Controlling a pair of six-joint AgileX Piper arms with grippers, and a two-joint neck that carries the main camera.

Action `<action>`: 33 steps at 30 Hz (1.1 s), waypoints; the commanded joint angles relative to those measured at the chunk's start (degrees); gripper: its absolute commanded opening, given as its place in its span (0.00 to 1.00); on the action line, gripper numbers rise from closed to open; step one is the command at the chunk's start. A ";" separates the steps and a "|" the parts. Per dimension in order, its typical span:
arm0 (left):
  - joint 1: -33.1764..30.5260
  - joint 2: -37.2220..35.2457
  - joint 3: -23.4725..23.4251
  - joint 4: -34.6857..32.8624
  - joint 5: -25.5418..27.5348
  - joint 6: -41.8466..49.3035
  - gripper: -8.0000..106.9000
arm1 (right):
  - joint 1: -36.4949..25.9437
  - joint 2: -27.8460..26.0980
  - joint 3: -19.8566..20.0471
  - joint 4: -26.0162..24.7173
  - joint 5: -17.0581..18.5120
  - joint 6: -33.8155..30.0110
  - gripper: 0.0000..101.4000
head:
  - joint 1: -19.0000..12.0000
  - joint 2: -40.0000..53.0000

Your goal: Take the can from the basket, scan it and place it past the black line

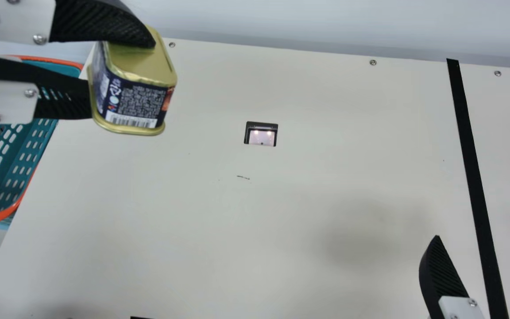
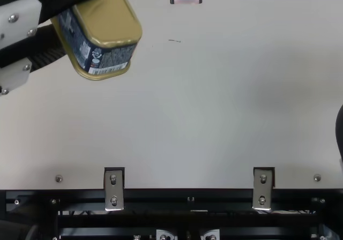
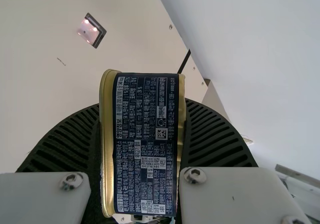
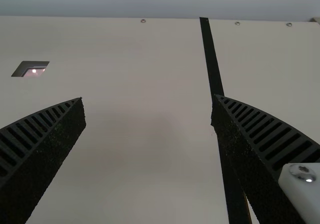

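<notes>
My left gripper point(image 1: 120, 66) is shut on the gold and dark-blue can point(image 1: 139, 104), held above the table at the upper left, right of the basket point(image 1: 13, 201). In the top view the can point(image 2: 110, 23) hangs tilted, its barcode edge low. The left wrist view shows the can point(image 3: 145, 139) between the ribbed fingers of my left gripper point(image 3: 142, 134), its printed side toward the camera. The scanner window point(image 1: 261, 134) is lit in the table. My right gripper point(image 1: 478, 246) stands open around the black line point(image 1: 474, 181); its fingers in the right wrist view point(image 4: 72, 119) are wide apart.
The cream table point(image 1: 303, 199) spreads between the basket and the black line. Screws dot its far edge, with a pale wall behind. In the top view, metal brackets point(image 2: 113, 189) and a dark frame run along the near edge.
</notes>
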 commanded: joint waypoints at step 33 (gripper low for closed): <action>-16.73 -2.36 14.21 39.33 -27.15 1.73 0.16 | 0.00 0.00 0.00 0.00 0.00 0.00 1.00 | -1.87 -0.60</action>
